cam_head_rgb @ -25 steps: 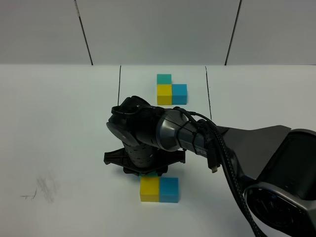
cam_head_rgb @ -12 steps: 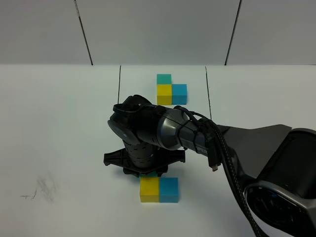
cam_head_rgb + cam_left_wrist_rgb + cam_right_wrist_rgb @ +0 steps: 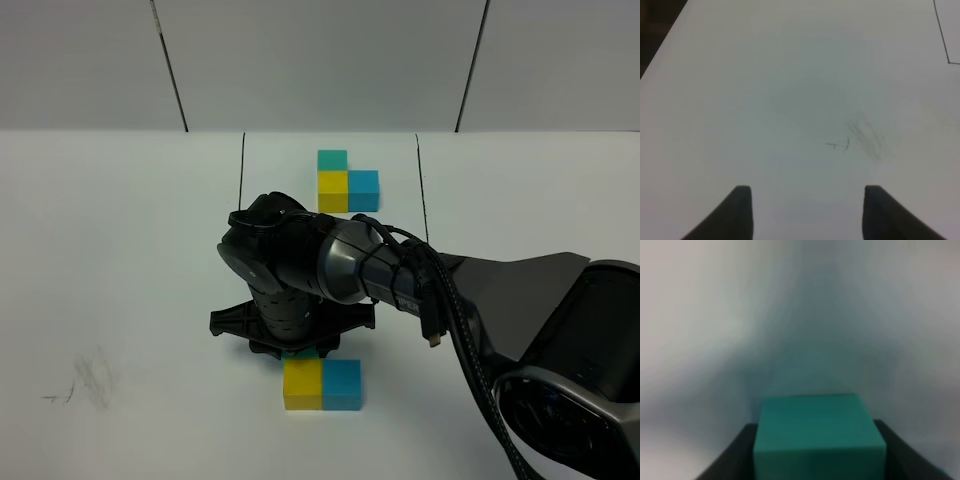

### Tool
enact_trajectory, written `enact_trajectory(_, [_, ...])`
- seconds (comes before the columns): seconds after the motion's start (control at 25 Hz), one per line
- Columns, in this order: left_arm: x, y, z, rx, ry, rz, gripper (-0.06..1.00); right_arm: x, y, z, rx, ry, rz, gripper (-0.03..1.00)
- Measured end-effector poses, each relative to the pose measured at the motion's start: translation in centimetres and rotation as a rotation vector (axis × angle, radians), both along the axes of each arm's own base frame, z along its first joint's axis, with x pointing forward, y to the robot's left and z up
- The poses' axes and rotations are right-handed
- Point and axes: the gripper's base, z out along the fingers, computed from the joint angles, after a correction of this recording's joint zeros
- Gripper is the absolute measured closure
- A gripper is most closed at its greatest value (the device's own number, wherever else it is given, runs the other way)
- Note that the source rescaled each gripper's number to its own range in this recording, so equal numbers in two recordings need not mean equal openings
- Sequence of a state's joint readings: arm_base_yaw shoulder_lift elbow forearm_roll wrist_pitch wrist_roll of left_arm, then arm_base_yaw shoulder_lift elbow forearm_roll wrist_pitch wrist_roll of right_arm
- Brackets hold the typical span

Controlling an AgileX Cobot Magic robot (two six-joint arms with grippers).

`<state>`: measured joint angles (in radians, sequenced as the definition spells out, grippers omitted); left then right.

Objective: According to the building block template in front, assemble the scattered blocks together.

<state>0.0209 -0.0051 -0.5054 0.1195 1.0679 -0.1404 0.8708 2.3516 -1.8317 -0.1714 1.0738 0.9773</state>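
Since one second ago, almost nothing changes. The wrist housing of the right arm point(image 3: 290, 270) shifts very slightly toward the building block template point(image 3: 347, 182); in the last half second it shows no more movement. The right gripper point(image 3: 816, 455) stays closed on the teal-green block point(image 3: 819, 436), just in front of the yellow block point(image 3: 303, 384) as seen from the template, at the same height.

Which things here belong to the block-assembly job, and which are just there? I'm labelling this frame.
Part of the job:
- building block template
- yellow block
- blue block
- teal-green block, between the right gripper fingers

Just there:
- scribble mark on the table
- left gripper, open over bare table
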Motion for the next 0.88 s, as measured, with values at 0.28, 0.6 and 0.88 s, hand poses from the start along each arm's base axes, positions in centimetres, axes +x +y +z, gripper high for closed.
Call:
enact_trajectory(0.28, [0.0,0.0,0.0,0.000,0.000,0.000,0.84,0.1,0.0,0.1,-0.012,-0.005,0.039,0.70])
enact_trajectory(0.6, [0.0,0.0,0.0,0.000,0.000,0.000,0.84,0.2,-0.3,2.3,-0.012,-0.052,0.101,0.39])
enact_trajectory(0.88, [0.0,0.0,0.0,0.000,0.000,0.000,0.84,0.3,-1.4,8.0,-0.018,-0.186,0.173,0.08])
